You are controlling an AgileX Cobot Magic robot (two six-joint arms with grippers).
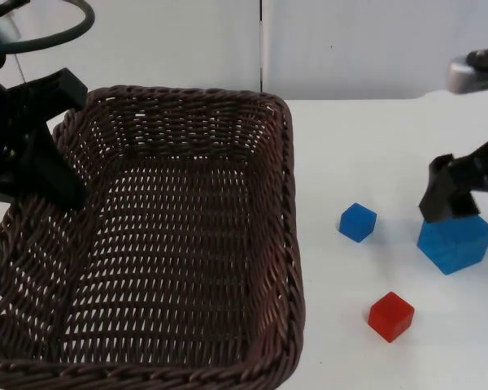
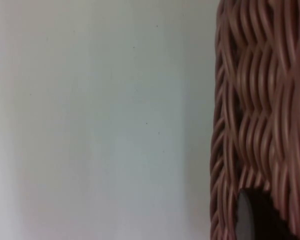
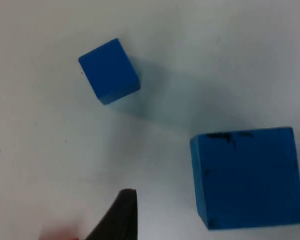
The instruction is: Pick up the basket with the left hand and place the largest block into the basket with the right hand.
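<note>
Top view: the basket [image 1: 154, 244] fills the 9 o'clock half, its rim clamped in the left gripper [image 1: 45, 158] at 10 o'clock. The large blue block [image 1: 455, 240] lies at 3 o'clock with the right gripper [image 1: 449, 195] directly over it; its fingers are open. The small blue block [image 1: 357, 222] and red block [image 1: 390, 316] lie nearby. Step in hand: block pickup. Next: straddle the large block, then close.
</note>
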